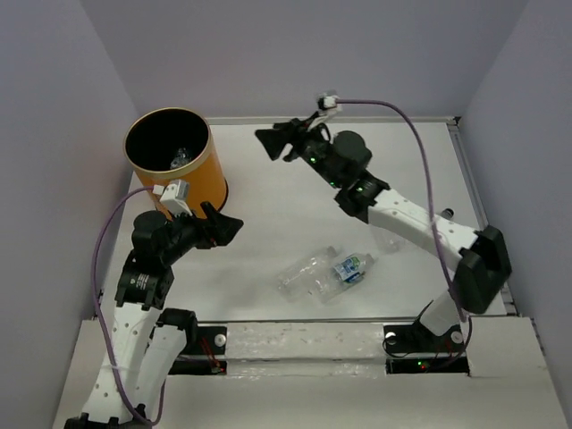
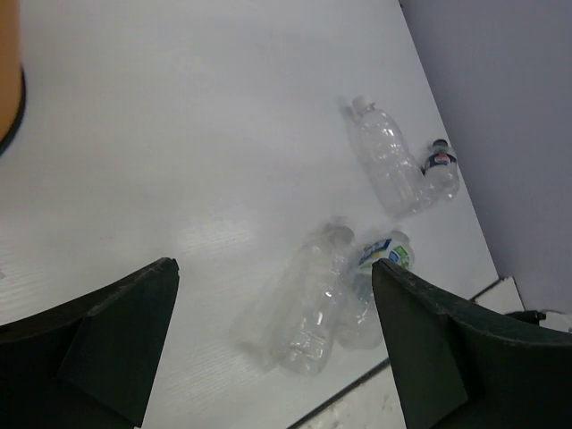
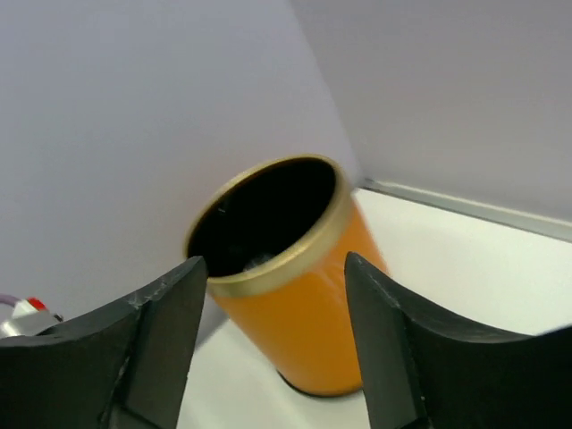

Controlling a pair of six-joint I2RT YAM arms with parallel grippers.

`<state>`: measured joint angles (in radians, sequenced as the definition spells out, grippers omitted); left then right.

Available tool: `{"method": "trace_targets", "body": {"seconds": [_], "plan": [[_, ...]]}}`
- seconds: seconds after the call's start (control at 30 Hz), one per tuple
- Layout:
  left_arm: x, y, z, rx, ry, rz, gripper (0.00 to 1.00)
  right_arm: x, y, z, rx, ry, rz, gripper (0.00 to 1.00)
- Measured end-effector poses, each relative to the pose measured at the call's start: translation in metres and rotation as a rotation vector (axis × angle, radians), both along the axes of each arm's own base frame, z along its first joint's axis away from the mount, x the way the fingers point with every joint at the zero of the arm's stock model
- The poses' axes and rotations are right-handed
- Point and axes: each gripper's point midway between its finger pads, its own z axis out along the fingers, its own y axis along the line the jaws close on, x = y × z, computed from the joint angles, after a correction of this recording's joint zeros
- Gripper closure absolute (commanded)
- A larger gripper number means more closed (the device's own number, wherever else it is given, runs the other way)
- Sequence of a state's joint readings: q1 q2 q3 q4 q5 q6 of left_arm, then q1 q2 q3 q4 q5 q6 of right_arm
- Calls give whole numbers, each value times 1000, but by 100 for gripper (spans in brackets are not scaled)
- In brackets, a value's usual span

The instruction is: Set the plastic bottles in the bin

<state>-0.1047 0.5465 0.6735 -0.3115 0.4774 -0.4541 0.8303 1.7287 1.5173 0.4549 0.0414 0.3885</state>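
Note:
The orange bin (image 1: pixel 192 183) stands at the back left, and one clear bottle (image 1: pixel 179 160) lies in its black inside. Two plastic bottles lie side by side on the table in front: a clear one (image 1: pixel 306 273) (image 2: pixel 313 304) and a blue-green labelled one (image 1: pixel 350 267) (image 2: pixel 382 255). Two more bottles (image 2: pixel 384 161) (image 2: pixel 440 170) lie further right, largely hidden under the right arm in the top view. My left gripper (image 1: pixel 228 228) (image 2: pixel 273 268) hangs open and empty beside the bin. The right gripper (image 1: pixel 273 141) (image 3: pixel 273 262) is open and empty, right of the bin (image 3: pixel 304 304) and level with its rim.
Pale walls enclose the table on the left, back and right. A raised edge strip (image 1: pixel 465 170) runs along the table's right side. Purple cables loop over both arms.

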Motion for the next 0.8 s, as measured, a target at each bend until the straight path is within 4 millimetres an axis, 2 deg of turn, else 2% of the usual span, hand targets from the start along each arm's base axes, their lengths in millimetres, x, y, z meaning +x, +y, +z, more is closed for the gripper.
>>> {"method": "trace_targets", "body": {"seconds": [0.03,0.07,0.1,0.17,0.2,0.23,0.3,0.33,0.37,0.4,0.43,0.47,0.6,0.8], "plan": [[-1,-8,-5,-9,14,-30,1,-6,-28,0,14,14,-21,35],[-3,-13,-6,-13,20,-50,1,-6,-48,-9,6,42,-46,35],[-6,-24,-8,-12,27,-91,1,-7,-79,-14,13,67,-87,36],[-12,-44,-11,-5,37,-162,1,-3,-133,-56,-25,168,-196,40],[-17,-56,-14,2,48,-199,1,-4,-144,-71,-41,203,-220,40],[-19,-65,-18,19,58,-213,1,-9,-164,-100,-81,269,-264,40],[-28,-88,-28,53,82,-282,1,-33,-187,-154,-172,395,-295,32],[-34,-100,-37,86,106,-312,1,-43,-195,-171,-206,437,-303,19],[-35,-109,-44,127,119,-314,1,-54,-204,-190,-241,490,-316,9],[-36,-116,-47,155,125,-319,1,-62,-211,-200,-261,524,-323,2],[-37,-127,-55,200,142,-330,1,-74,-221,-213,-287,569,-340,0],[-37,-132,-61,234,151,-328,1,-83,-231,-221,-310,602,-363,0],[-31,-155,-86,392,163,-324,1,-102,-252,-229,-325,678,-420,0],[-28,-187,-122,560,179,-378,1,-134,-274,-249,-371,816,-461,0]]}}
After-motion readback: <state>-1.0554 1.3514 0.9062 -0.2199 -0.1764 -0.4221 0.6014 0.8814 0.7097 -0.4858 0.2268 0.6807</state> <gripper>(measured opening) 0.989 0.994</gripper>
